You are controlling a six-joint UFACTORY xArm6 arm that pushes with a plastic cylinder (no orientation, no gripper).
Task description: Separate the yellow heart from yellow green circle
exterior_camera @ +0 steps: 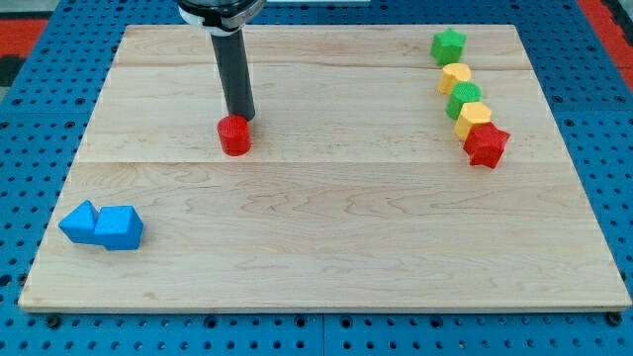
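Observation:
At the view's right a column of blocks runs down the board, each touching its neighbour: a green star (pixel 448 44), a yellow block (pixel 456 76), a green circle (pixel 464 100), a second yellow block (pixel 474 120) and a red star (pixel 486 144). The green circle sits between the two yellow blocks. I cannot tell which yellow block is the heart. My tip (pixel 238 118) is far to the left of this column, touching the top side of a red cylinder (pixel 235 135).
Two blue blocks (pixel 79 222) (pixel 120 227) lie side by side, touching, near the board's bottom left corner. The wooden board (pixel 326 257) rests on a blue perforated table.

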